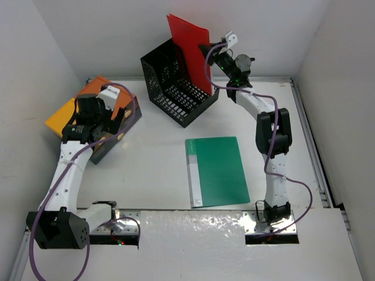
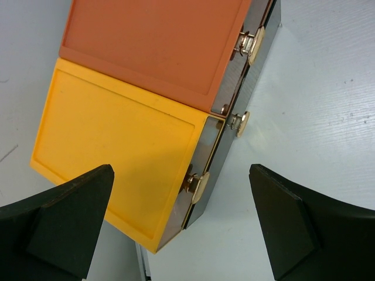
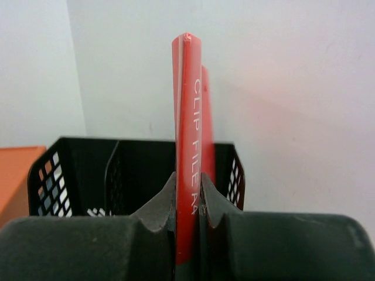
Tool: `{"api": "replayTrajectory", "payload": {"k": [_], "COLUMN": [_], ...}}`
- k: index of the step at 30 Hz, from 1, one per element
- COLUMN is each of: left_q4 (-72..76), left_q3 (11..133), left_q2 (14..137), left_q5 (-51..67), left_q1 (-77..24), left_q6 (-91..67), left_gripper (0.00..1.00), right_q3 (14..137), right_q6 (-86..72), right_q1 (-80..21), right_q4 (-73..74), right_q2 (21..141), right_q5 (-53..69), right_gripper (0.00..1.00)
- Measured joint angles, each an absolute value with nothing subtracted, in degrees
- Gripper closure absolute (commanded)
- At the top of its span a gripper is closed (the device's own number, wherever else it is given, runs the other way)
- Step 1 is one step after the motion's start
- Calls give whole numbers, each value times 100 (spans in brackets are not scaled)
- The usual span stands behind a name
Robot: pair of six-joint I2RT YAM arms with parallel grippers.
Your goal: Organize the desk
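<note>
My right jaws are clenched on the spine of the red file (image 3: pixel 187 146), holding it upright at the rack (image 1: pixel 176 88), with its lower end down among the rack's black mesh walls. My left jaws are spread wide and grip nothing, hanging above the drawer box (image 2: pixel 117 140) left of the rack. The table (image 1: pixel 158 175) lies beneath both, carrying the rack, with a green folder (image 1: pixel 218 170) flat on the rack's near side.

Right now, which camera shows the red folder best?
The top view: the red folder stands at the black rack, flat face showing. The right wrist sees only its spine, pinched by the right gripper. The left wrist misses it.
</note>
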State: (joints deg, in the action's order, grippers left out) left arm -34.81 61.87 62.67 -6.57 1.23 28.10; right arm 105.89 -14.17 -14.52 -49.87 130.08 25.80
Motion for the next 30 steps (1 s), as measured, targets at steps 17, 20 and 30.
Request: {"api": "replayTrajectory", "payload": {"k": [17,20,30], "left_q4": [-3509,-3538,-3612], "left_q3": [6187,6187,6187], "left_q2": [6267,6267,6267], "left_q5": [-639,-637,-620], "left_q1": [123,123,123], "left_q6": [2950,2954,2954], "left_gripper": [0,0,0], "right_q3": [10844,10700,9131], "right_q6": [-1699,-1785,-2075], "right_q1": [-1299,-1234,-1227], "right_q4": [-7050,-7133,-8025], "right_q2": [14145,14337,13926], "right_q5": [3015,3055,2869], "right_gripper": [100,100,100]}}
